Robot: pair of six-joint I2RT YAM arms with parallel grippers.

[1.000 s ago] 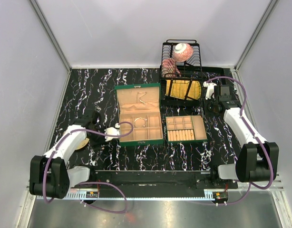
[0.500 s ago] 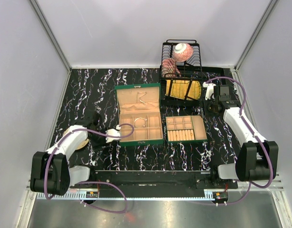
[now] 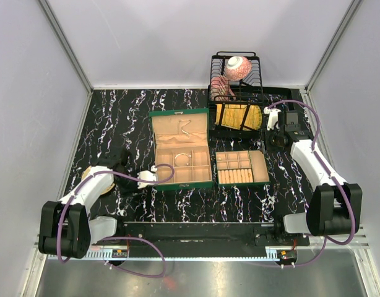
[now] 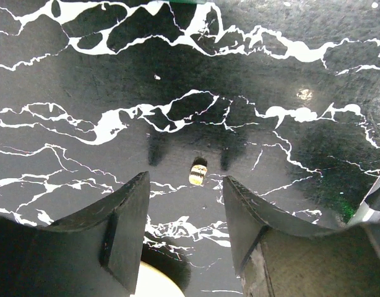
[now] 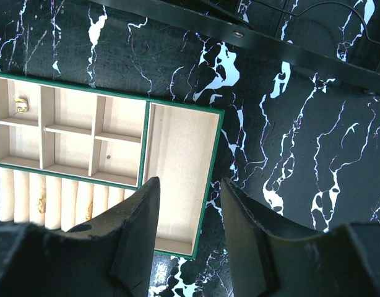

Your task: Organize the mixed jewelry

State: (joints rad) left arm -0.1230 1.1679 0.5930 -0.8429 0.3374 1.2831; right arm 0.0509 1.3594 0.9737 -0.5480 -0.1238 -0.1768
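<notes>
Jewelry piece [image 4: 198, 174] sits on surface [image 4: 85, 74] between left gripper [image 4: 185, 185] jaws, part open, empty. Pick step: lower, close centred. Right gripper [image 5: 190, 185] open, empty.

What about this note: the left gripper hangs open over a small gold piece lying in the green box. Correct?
No. The piece lies on the black table, not in a box, as the left wrist view shows. The left gripper does hang open over it.

A tiny gold bead [image 4: 198, 174] lies loose on the counter [image 4: 85, 74]. A thin hoop [image 3: 182, 158] lies flat in one compartment of the green box [image 3: 196, 186].
</notes>
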